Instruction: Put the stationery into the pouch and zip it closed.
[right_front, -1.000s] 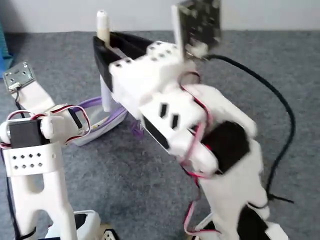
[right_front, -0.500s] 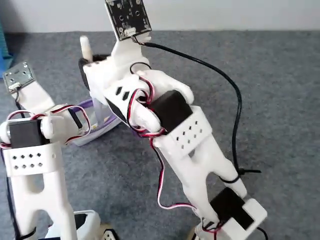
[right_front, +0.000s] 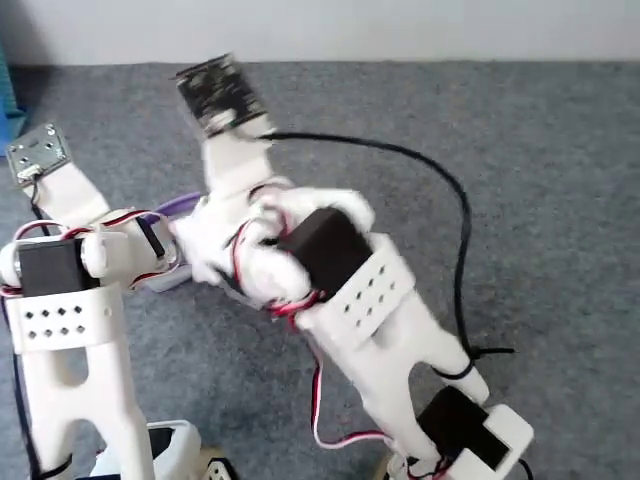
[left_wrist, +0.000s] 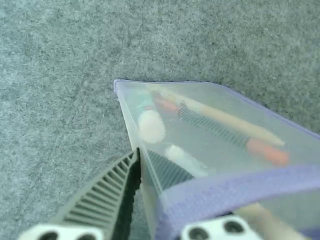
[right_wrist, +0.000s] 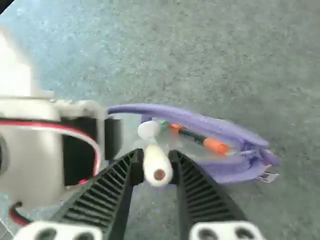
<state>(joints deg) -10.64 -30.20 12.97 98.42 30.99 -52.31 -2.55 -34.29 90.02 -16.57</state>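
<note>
Purple-rimmed pouch (right_front: 183, 205): in your high view it lay toward 9 o'clock on the grey mat (right_front: 520, 150). A sliver of its rim peeked out and the rest sat under the two arms.
Hidden: the right arm (right_front: 350, 290) was smeared with blur at its wrist in the high view, and it covered most of the pouch.
Left gripper (left_wrist: 145, 167): you had it clamped on the pouch's rim at one end of the mouth. One jaw was outside the clear wall and the other showed dimly through it.
Right gripper (right_wrist: 154, 159): opening on a white pen (right_wrist: 149, 137), jaws easing off its barrel.
White pen, axis: it ran along the jaws, rounded far end at the pouch's open mouth and near end toward your wrist camera. Whether the tip had passed the rim, you could not tell.
Pouch, axis: its length ran crosswise to that pen, with the zip band gaping.
Pens inside (left_wrist: 225, 125): they lay along the pouch's length, one orange-tipped, their outlines fogged by the wall.
Right arm, reach: in the high view it stretched from 5 o'clock toward 10 o'clock.
</note>
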